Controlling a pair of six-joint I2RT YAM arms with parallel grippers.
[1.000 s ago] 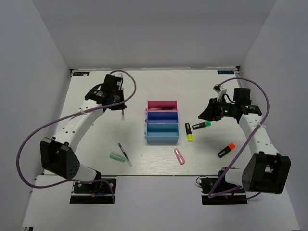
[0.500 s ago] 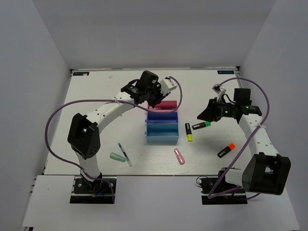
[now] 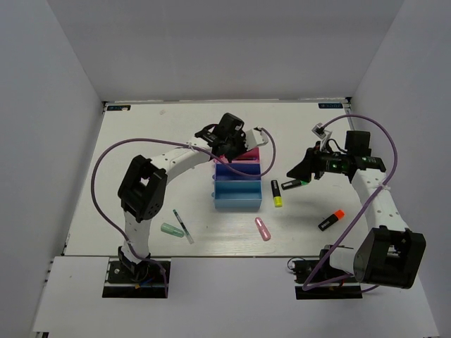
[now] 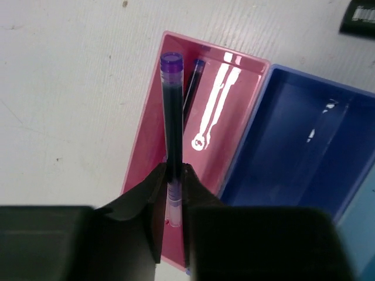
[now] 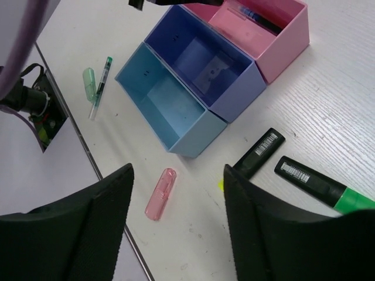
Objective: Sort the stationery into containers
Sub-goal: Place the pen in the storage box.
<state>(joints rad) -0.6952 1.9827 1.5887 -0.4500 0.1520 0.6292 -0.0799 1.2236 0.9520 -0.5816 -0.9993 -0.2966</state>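
My left gripper [image 3: 229, 141] [image 4: 171, 171] is shut on a thin dark pen with a purple cap [image 4: 171, 111], held just above the magenta-pink tray [image 3: 248, 153] [image 4: 234, 134]. Another dark pen [image 4: 192, 88] lies in that tray. The dark blue tray [image 3: 237, 170] [image 4: 304, 146] and light blue tray [image 3: 237, 194] adjoin it. My right gripper [image 3: 296, 172] [image 5: 179, 175] is open and empty above the table. Below it lie a pink stick [image 5: 160, 194], a yellow-capped highlighter [image 3: 276, 193] [image 5: 259, 153] and a green-capped highlighter [image 3: 294, 184] [image 5: 319, 181].
An orange-capped highlighter [image 3: 330, 220] lies at the near right. A mint-green stick [image 3: 171, 229] and a thin pen [image 3: 182, 225] lie at the near left. White walls enclose the table on three sides.
My left arm has swung from the far left to over the pink tray, carrying the pen. My right gripper has shifted slightly left and nearer.
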